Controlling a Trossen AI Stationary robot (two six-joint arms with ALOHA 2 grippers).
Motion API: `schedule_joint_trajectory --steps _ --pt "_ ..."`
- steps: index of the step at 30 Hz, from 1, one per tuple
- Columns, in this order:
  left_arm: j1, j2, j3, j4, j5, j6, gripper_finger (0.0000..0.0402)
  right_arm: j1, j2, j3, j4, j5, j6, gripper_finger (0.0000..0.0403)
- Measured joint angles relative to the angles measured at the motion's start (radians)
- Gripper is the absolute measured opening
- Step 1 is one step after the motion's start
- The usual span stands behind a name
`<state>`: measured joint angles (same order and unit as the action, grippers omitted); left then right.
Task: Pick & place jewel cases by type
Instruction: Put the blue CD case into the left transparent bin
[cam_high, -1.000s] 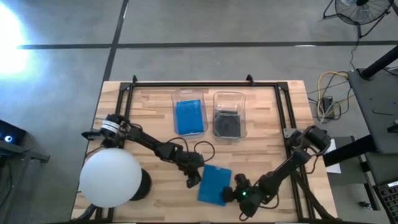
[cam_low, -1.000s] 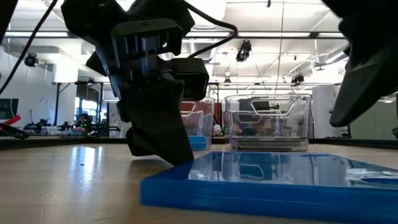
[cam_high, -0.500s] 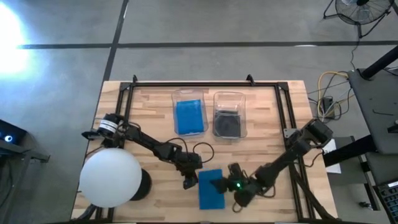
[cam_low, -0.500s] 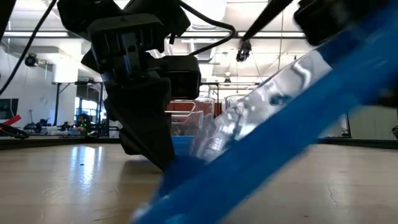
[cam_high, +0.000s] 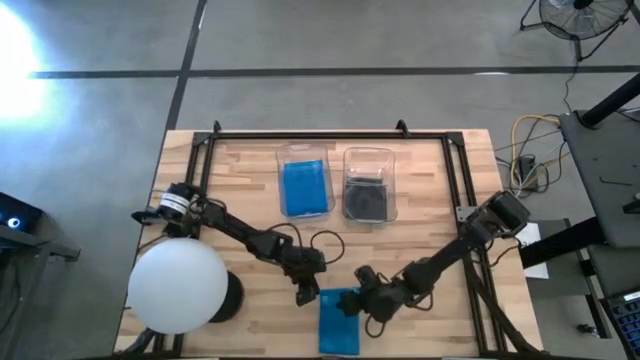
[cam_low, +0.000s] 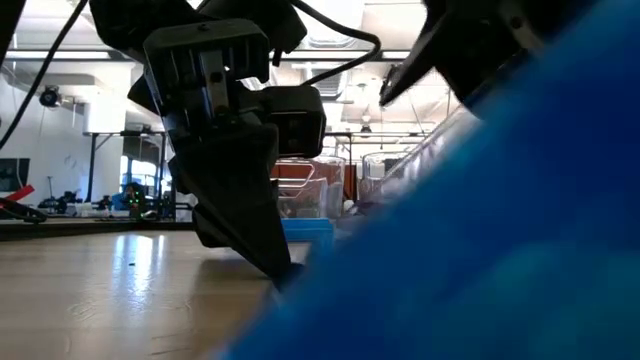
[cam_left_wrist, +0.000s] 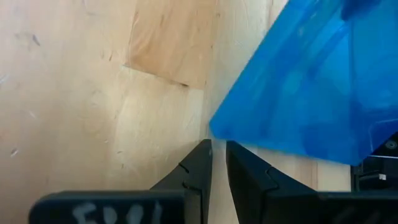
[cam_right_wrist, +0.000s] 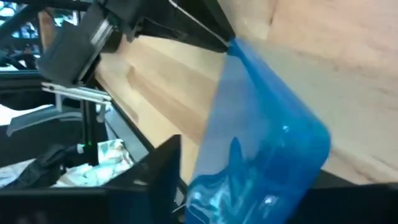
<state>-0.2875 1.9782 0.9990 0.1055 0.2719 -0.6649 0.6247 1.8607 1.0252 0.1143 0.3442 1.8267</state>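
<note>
A bright blue jewel case (cam_high: 338, 320) stands tipped up near the table's front edge; it fills the right of the low view (cam_low: 480, 240). My right gripper (cam_high: 366, 299) is closing on its raised right side. My left gripper (cam_high: 305, 294) is shut, its tips down on the table (cam_low: 283, 276) at the case's left corner (cam_left_wrist: 212, 132). More blue cases lie in a clear bin (cam_high: 305, 186) at the back. Dark cases lie in the clear bin (cam_high: 368, 196) beside it. My left gripper's shut fingertips (cam_left_wrist: 205, 149) stand against the blue case's lower left corner (cam_left_wrist: 214, 129), slanting down from the table's left. My right gripper has the case's raised right edge (cam_right_wrist: 231, 180) between its two fingers, slanting down from the table's right. The case is tilted, with its left corner (cam_right_wrist: 232, 45) down on the table by the left fingers.
A big white ball (cam_high: 178, 288) sits at the table's front left, close to the left arm. A dark frame (cam_high: 330, 135) runs along the back and sides of the wooden table. Bare wood (cam_high: 250, 190) lies between the bins and the left arm.
My right gripper has gone up and toward the table's left, against the blue case. The case lay flat a second ago; its right side is now lifted and it stands steeply tilted, while its left edge has stayed down by my left gripper.
</note>
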Motion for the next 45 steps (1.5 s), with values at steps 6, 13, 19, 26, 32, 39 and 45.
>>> schedule_joint_trajectory --steps 6,13,19,26,32,39,45 --pt "-0.002 -0.074 -0.013 -0.042 -0.019 0.024 0.0037 0.003 -0.005 -0.008 -0.005 -0.058 0.001 0.0064" --pt "-0.021 -0.316 -0.065 -0.254 -0.196 0.035 0.0037 -0.026 -0.154 -0.016 -0.189 0.008 -0.124 0.0018" --pt "-0.026 -0.517 -0.076 -0.413 -0.267 0.039 0.0037 -0.211 -0.390 -0.014 -0.248 0.034 -0.441 0.0019" --pt "-0.024 -0.681 -0.087 -0.512 -0.356 0.052 0.0037 -0.708 -0.451 0.003 -0.253 -0.275 -0.767 0.0020" --pt "-0.010 -0.790 -0.155 -0.560 -0.395 0.042 0.0037 -0.968 -0.244 0.166 -0.262 -0.680 -0.909 0.0023" --pt "0.038 -0.861 -0.252 -0.554 -0.406 0.034 0.0037 -1.044 0.068 0.498 -0.398 -0.807 -0.968 0.0081" --pt "0.100 -0.924 -0.300 -0.554 -0.401 0.047 0.0037 -1.054 0.239 0.735 -0.745 -0.793 -1.035 0.0159"
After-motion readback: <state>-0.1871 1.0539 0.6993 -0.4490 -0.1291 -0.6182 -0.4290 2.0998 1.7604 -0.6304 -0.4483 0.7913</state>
